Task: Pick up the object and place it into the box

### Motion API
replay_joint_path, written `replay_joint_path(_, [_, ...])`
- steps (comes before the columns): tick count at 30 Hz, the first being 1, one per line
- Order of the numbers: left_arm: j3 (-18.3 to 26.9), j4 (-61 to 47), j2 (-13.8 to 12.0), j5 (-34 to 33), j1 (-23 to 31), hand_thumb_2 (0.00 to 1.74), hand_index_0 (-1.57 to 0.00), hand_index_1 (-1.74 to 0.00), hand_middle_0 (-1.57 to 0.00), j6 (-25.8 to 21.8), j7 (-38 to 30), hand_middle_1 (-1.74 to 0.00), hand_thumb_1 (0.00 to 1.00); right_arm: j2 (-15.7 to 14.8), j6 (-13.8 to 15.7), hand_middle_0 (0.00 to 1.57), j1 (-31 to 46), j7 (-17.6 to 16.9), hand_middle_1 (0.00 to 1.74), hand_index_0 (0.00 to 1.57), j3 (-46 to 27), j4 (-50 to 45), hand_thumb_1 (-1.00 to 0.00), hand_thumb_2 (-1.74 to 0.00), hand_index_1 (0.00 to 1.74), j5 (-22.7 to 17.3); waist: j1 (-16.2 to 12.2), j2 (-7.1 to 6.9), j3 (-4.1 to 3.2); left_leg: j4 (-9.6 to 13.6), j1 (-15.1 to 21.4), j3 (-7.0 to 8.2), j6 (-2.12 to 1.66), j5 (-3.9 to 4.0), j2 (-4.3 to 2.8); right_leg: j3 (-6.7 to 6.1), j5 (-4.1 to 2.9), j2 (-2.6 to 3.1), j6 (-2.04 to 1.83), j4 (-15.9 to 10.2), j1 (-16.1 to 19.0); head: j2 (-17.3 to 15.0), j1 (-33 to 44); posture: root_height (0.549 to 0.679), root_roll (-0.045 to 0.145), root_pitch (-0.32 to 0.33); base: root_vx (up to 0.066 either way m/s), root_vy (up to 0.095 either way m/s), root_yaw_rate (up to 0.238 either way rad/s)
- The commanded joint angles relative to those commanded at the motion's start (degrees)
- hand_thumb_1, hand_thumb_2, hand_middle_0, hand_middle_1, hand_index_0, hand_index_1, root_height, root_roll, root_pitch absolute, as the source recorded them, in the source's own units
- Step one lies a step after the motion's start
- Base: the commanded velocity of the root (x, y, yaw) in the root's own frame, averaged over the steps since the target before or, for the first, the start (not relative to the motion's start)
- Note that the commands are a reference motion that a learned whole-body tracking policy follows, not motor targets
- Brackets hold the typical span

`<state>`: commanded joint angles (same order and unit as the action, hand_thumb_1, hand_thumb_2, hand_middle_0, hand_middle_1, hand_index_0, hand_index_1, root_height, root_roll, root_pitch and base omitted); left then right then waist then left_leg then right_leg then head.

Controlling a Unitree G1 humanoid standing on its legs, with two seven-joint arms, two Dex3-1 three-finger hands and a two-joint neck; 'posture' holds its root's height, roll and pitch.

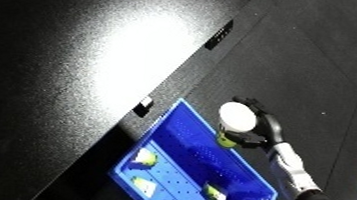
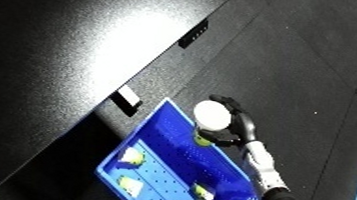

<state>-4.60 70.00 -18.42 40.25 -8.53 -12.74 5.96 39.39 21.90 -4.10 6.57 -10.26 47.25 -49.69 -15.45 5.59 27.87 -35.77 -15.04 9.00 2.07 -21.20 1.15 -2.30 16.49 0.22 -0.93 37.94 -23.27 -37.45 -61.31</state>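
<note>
Right robot hand point(image 1: 260, 124), black, at the end of a white and silver forearm point(image 1: 295, 171) that enters from the lower right corner. Its fingers and thumb are curled round a bottle point(image 1: 236, 122), seen nearly end-on: a round white top faces the camera and a yellow-green lower part shows beneath it. The bottle is held in the air over the far right rim of the bin point(image 1: 183, 138), with its lower end about level with that rim; whether it touches the rim cannot be told.

Below and to the left of the robot hand lies the blue bin, an open rectangular tray with a perforated floor, set slantwise in both views. Four small yellow-green and white items point(image 1: 145, 157) lie inside it: two near its left wall, two near its lower right corner, all well apart from the held bottle.

Farther left of the bin runs the dark speckled tabletop point(image 1: 79, 72), bright with a broad glare patch, its edge passing diagonally just beside the bin. To the right of the robot hand is the dark floor point(image 1: 328, 62). The left robot hand does not appear.
</note>
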Motion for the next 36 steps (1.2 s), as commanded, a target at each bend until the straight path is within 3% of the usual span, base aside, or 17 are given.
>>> replay_joint_path(1, [-0.25,-0.01,0.04,-0.02,-0.02,0.0,0.0,0.0,0.0,0.0,0.07,0.0,0.0,0.0,-0.16,0.0,-0.41,0.28,0.0,0.0,0.35,0.77,0.0,0.0,0.0,0.18,0.2,0.14,-0.08,0.08,-0.01,-0.13,-0.05,0.11,0.05,0.06,0.03,-0.06,0.03,0.0,0.07,-0.29,-0.45,0.646,0.054,0.023,-0.002,-0.033,0.098])
replay_joint_path(13, [-1.58,-0.07,0.22,-0.02,0.11,0.0,0.0,0.0,0.0,0.56,0.47,0.0,0.0,-0.43,-0.24,0.0,-1.29,-0.25,0.0,0.0,1.54,2.39,0.0,0.0,0.0,1.5,1.17,0.71,-0.81,0.81,-0.22,-1.01,-0.78,1.36,0.32,0.82,0.26,-0.42,0.24,0.25,0.26,-1.12,-0.68,0.647,0.059,0.023,-0.004,-0.025,0.061])
replay_joint_path(19, [-1.8,-0.35,0.39,0.01,0.02,0.0,0.0,0.0,0.0,0.43,0.48,0.0,0.0,-0.96,-1.4,0.0,-0.56,2.23,0.0,0.0,2.36,2.31,0.0,0.0,0.0,4.39,1.59,0.49,-1.13,0.49,-0.39,-1.42,-1.1,1.67,0.23,1.38,0.6,-0.66,0.35,0.98,0.41,-1.82,1.77,0.646,0.062,0.018,-0.004,-0.02,0.05])
replay_joint_path(23, [-2.36,-0.88,0.48,-0.2,0.07,0.0,0.0,0.0,0.0,0.61,0.07,0.0,0.0,-1.7,-3.94,0.0,-0.95,5.27,0.0,0.0,4.69,1.4,0.0,0.0,0.0,6.21,2.45,0.31,-1.43,0.61,-0.4,-1.97,-1.42,2.12,0.18,1.92,1.06,-1.11,0.57,1.42,0.77,-1.75,4.81,0.646,0.065,0.012,-0.014,-0.03,0.124])
replay_joint_path(28, [-2.87,-0.81,-0.03,-1.85,-0.11,0.0,0.0,0.0,0.0,1.4,0.0,0.0,0.0,-3.39,-9.07,0.0,-2.29,8.82,0.0,0.0,8.13,0.66,0.0,0.0,0.0,5.35,4.38,-0.2,-2.05,0.87,-0.57,-3.16,-1.77,2.78,0.27,3.03,2.01,-1.87,0.99,2.36,1.31,-1.1,9.17,0.645,0.068,0.003,-0.018,-0.065,0.187])
replay_joint_path(36, [-4.5,-0.39,-0.35,-3.77,-1.22,0.0,0.0,0.0,0.0,1.91,-1.12,0.0,0.0,-6.53,-13.84,0.0,-6.3,8.62,0.0,0.0,13.56,0.86,0.0,0.0,0.0,6.5,7.65,-1.34,-2.5,0.04,-1.58,-4.91,-2.05,3.26,0.4,4.71,2.54,-2.96,1.32,3.36,2.0,-1.22,16.23,0.644,0.069,-0.011,-0.02,-0.065,0.182])
